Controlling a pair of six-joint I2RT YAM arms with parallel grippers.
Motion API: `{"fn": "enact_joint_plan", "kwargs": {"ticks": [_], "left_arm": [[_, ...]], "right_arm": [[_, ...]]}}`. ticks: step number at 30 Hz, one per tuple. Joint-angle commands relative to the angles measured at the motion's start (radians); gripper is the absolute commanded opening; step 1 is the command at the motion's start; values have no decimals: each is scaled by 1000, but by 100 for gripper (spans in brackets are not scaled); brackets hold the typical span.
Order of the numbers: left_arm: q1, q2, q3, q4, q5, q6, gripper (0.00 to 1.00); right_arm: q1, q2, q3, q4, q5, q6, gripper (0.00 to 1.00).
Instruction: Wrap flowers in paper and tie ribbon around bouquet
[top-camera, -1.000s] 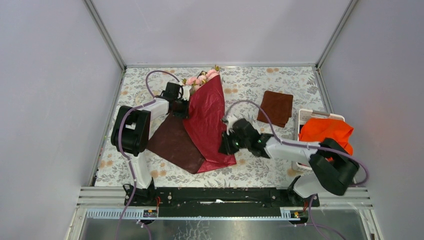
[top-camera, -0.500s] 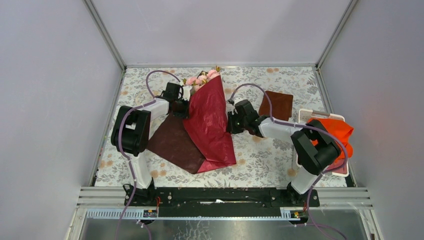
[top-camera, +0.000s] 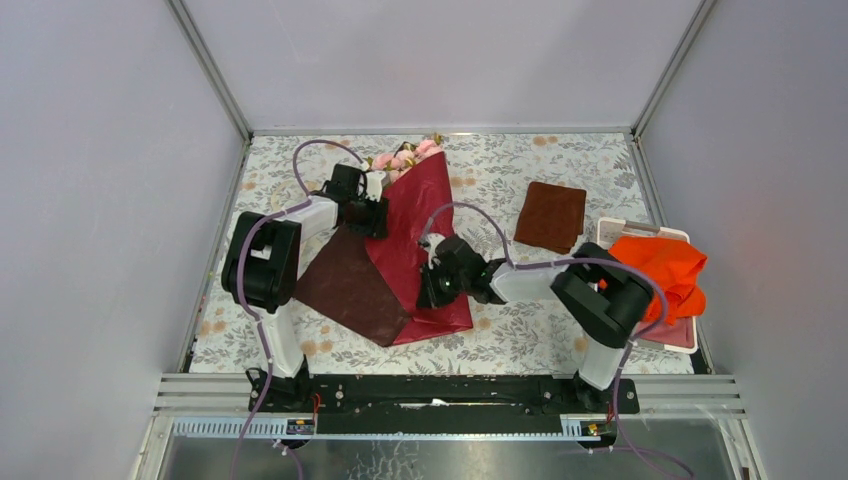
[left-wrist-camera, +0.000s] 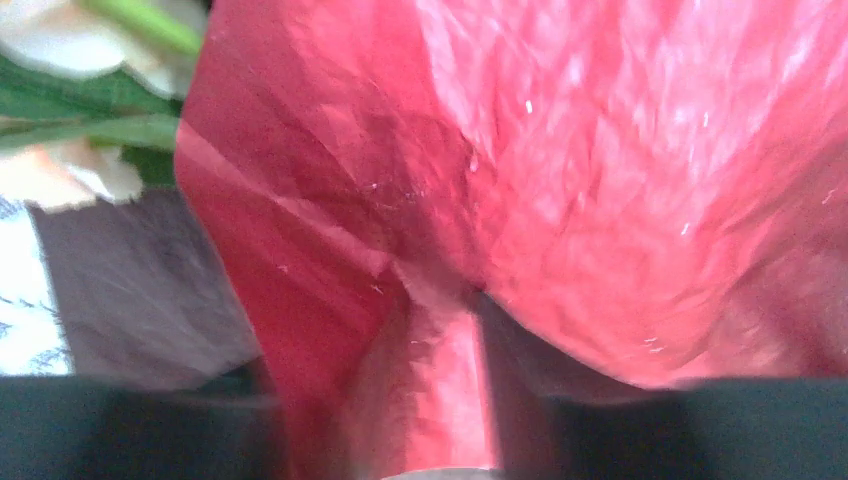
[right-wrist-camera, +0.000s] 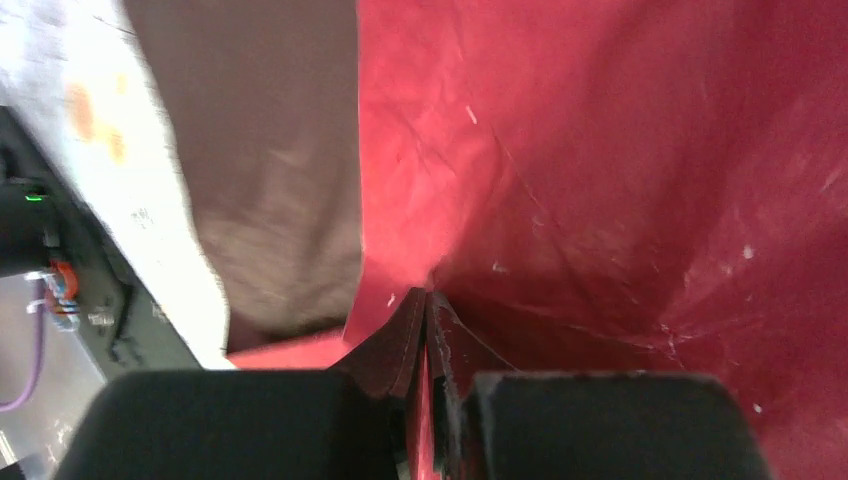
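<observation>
left end effector (top-camera: 379, 219) parted, right (top-camera: 426, 296) pinched

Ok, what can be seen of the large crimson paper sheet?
The thin, crinkled crimson paper sheet lies folded over the pink roses, whose heads poke out at its far end. Its maroon-brown underside lies flat to the left. The right gripper pinches a fold of it; the left gripper sits at its left edge.
</observation>
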Motion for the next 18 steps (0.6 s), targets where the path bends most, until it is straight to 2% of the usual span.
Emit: {"fn": "enact_joint_plan", "kwargs": {"ticks": [1,2,3,6,9,14,18], "left_arm": [[8,-30,0,-75,23,85,73],[12,-58,-5,-105,31,114,88],[20,-91,-16,-140,39,145,97],[74,-218,-59,-251,46,242,99],[188,-332,-129,-357,-19,354,99],[328,-388,-288,-450,-198,516,99],[334,-387,-370,-438,-228,534,99]], "right_arm": [[4,113,-58,67,-31,122,8],[5,126,-71,76,-24,139,7],[6,130,-86,84,-11,157,6],[6,112,-138,112,26,201,4],[7,92,-179,147,47,231,4],[17,115,-192,218,25,252,5],[32,122,-183,217,34,233,5]]}}
